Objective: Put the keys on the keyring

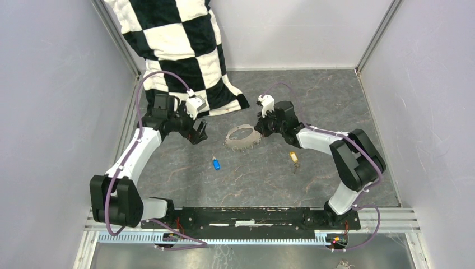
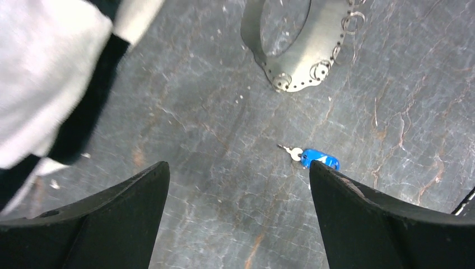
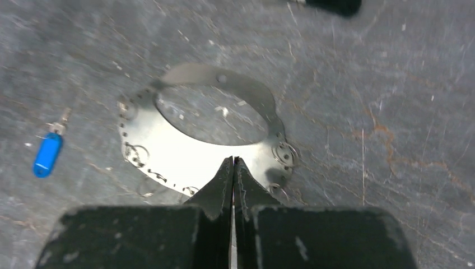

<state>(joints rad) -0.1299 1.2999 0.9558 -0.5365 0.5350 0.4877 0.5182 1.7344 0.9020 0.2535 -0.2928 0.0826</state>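
- The keyring (image 3: 168,148) is a flat, dull silver sheet-metal band bent into a rough oval. Small holes run along its outer edge, and a few little wire rings hook through them. It lies near the middle of the table (image 1: 336,101), between the two grippers.
- The right gripper (image 3: 233,163) has matte black, wedge-shaped jaws pressed together to a hairline slit. Their tips sit above the near rim of the band, and the thin metal is not pinched between them.
- The left gripper (image 2: 240,168) hovers with its curved black jaws spread wide, with only bare table between them.
- The blue key (image 2: 319,158) has a glossy capsule-shaped plastic head and a tiny silver blade. It lies flat, apart from the keyring and on the near side of it, and in the left wrist view it sits just beside one fingertip.
- The yellow key (image 1: 293,158) lies flat on the right arm's side, near the forearm and well apart from the blue key.
- The table surface is dark grey and stone-patterned, with pale veins, rusty streaks and light scuffs.
- A thick, quilted black-and-white checkered cloth (image 1: 173,50) drapes from the back-left corner onto the table. Its lower edge lies just behind the left gripper.
- Pale walls (image 1: 50,112) close in the left, back and right sides. Open surface lies at the right rear and between the keys and the arm bases.
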